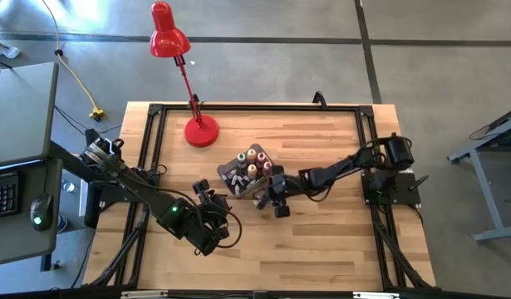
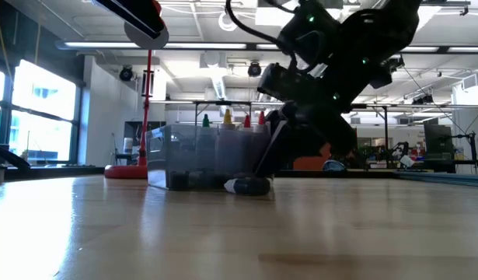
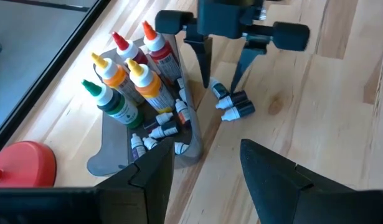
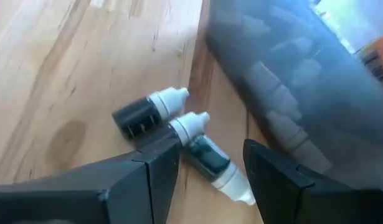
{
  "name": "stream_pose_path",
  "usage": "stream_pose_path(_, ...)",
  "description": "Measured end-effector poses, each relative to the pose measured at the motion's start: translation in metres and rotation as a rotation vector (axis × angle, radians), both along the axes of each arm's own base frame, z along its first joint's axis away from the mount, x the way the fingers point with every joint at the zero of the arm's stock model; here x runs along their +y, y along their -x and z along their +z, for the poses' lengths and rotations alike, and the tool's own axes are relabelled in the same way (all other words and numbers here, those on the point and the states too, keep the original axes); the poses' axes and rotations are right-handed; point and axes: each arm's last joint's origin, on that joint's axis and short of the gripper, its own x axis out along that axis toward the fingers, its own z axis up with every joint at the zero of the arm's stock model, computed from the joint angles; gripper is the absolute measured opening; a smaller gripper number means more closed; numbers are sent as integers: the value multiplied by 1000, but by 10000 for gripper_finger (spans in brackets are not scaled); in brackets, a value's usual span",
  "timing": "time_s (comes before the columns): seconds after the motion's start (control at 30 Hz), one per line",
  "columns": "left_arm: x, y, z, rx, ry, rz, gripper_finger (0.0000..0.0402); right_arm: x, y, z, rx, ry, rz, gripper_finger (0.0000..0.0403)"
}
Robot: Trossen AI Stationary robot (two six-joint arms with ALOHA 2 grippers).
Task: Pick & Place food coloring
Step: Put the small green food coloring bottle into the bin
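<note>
Dark, white-capped food coloring bottles [image 4: 179,134] lie on the desk [image 1: 321,241] beside the bin [image 3: 110,149]. Right pincer [image 3: 221,65] hangs open, empty, above them; next: descend, close. Left pincer [image 1: 212,218] open, idle.

The high view looks straight down from well above the wooden table [image 1: 321,249], taking in both arms and the floor around. The low view sits at tabletop height and looks level across the boards toward the grey bin [image 2: 200,159] and the room behind. The left wrist view looks past its own fingers [image 3: 147,177] toward about 2 o'clock, at the bin from near. The right wrist view hangs very close over the small bottles [image 4: 179,134] lying beside the bin. All four views share the bin; both wrist views and the low view share those bottles.
</note>
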Motion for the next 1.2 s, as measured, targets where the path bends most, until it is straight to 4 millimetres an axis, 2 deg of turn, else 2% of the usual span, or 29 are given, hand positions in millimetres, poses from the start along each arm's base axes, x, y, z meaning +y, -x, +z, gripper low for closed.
stream_pose_path(0.3, 0, 0, 0, 0, 0, 0, 179, -19, 3, -3, 69, -22, 3, 173)
stream_pose_path(0.43, 0, 0, 0, 0, 0, 0, 179, -16, 7, -7, 125, -39, 16, 166)
stream_pose_path(0.67, 0, 0, 0, 2, -1, 0, 179, -2, 8, -7, 120, -11, 38, 150)
stream_pose_path(1.07, 0, 0, 0, 2, -1, 0, 179, -2, 6, -6, 83, -17, -24, 144)
stream_pose_path(1.2, 0, 0, 0, 2, -1, 0, 179, -2, 7, -7, 98, -25, -37, 124)
